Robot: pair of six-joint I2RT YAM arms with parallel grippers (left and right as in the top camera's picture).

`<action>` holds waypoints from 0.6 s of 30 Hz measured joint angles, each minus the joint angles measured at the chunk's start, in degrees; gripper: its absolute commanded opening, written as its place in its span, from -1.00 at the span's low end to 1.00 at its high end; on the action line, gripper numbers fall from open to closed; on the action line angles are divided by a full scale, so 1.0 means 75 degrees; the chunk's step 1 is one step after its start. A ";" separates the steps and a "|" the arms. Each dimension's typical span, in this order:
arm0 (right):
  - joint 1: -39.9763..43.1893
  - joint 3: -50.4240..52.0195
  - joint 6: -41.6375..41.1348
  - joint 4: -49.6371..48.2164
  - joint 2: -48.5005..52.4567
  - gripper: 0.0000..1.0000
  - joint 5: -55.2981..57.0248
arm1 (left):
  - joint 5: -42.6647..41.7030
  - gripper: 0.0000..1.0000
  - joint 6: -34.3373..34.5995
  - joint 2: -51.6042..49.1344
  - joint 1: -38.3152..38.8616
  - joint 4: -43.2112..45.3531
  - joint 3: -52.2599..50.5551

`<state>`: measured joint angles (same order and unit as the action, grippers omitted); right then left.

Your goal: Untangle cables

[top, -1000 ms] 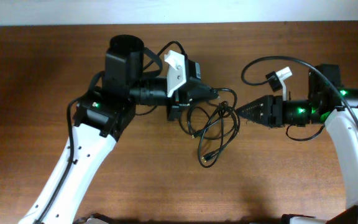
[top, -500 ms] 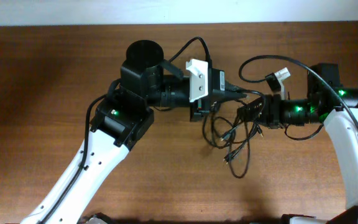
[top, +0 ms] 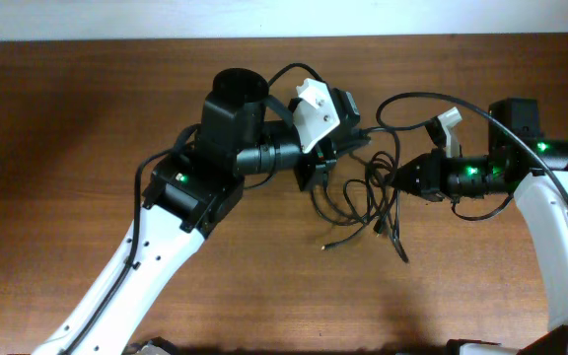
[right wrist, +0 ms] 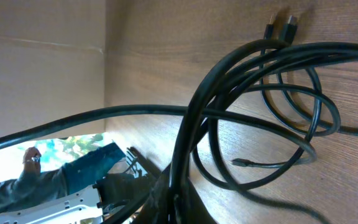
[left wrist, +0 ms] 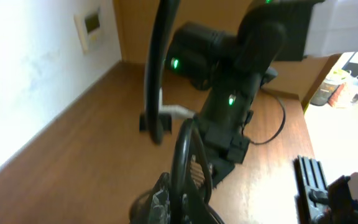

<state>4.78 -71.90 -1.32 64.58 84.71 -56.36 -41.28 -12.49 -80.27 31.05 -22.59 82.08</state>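
Table (top: 67, 148) is brown wood grain, bare apart from the cables (top: 361, 202). White wall (top: 264, 20) runs along the far edge, and the left wrist view shows a small wall panel (left wrist: 91, 26) on it. Left gripper (top: 355, 140) is clamped on a cable strand near table centre. Right gripper (top: 394, 180) faces it and is closed on a bundle of strands. The tangle hangs between the two, loops and plug ends trailing onto the wood below. The right wrist view catches tan board and a blue-sleeved person (right wrist: 73, 171) in the background.
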 measured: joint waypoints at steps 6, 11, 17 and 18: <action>0.0000 -0.0189 0.0003 -0.0318 0.0020 -0.92 -0.0178 | 0.2876 -1.00 0.0140 0.0000 -0.0035 -0.4092 0.0032; 0.0000 -0.1836 -0.0047 0.0058 0.0055 -0.92 0.0044 | 0.5942 -1.00 0.0994 0.0000 -0.0239 -0.5266 0.0026; 0.0000 -0.4086 -0.0318 0.1192 0.0055 -0.92 0.2180 | 0.6714 -1.00 0.1693 0.0000 -0.1982 -0.5298 0.0026; 0.0000 -0.4354 -0.0382 0.1262 0.0052 -0.92 0.2454 | 0.6776 -1.00 0.1856 0.0000 -0.2404 -0.5304 0.0026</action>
<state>4.78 -104.55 -4.19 74.04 85.10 -37.95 9.54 1.43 -80.27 13.02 -62.37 82.28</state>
